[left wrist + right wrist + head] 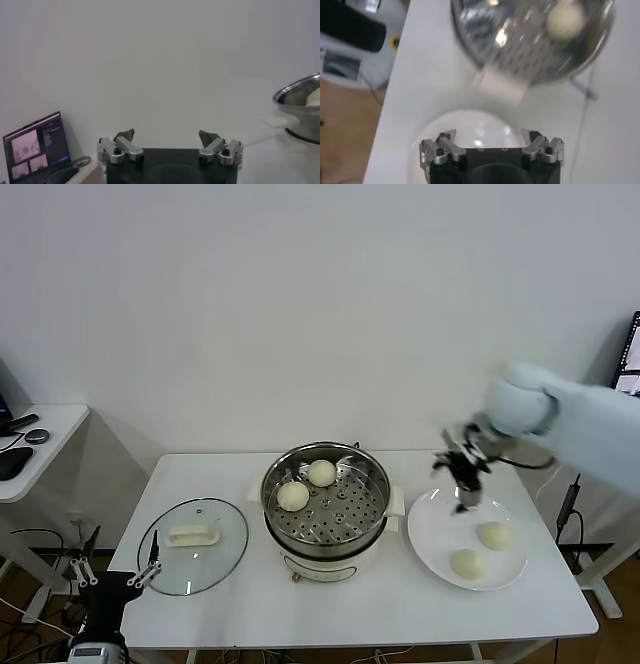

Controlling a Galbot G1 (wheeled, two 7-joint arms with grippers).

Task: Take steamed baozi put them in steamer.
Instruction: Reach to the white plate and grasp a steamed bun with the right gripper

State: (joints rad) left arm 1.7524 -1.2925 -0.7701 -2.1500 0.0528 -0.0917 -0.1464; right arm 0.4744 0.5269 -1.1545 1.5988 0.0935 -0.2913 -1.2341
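Observation:
The steamer [372,519] stands mid-table with two steamed baozi [293,496] [321,473] on its perforated tray. Two more baozi [494,535] [466,563] lie on the white plate [430,524] to its right. My right gripper [462,474] hangs open and empty over the plate's far left edge. In the right wrist view the gripper [491,137] is over bare plate [470,125], with the steamer [530,50] and one baozi [565,20] beyond. My left gripper [117,569] is parked open above the table's left edge, near the front; in its own wrist view, the gripper [167,137] holds nothing.
A glass lid with a white handle [193,546] lies flat on the table left of the steamer. A side table [40,434] stands at far left. The left wrist view shows a laptop [35,145] and the steamer's rim [300,92].

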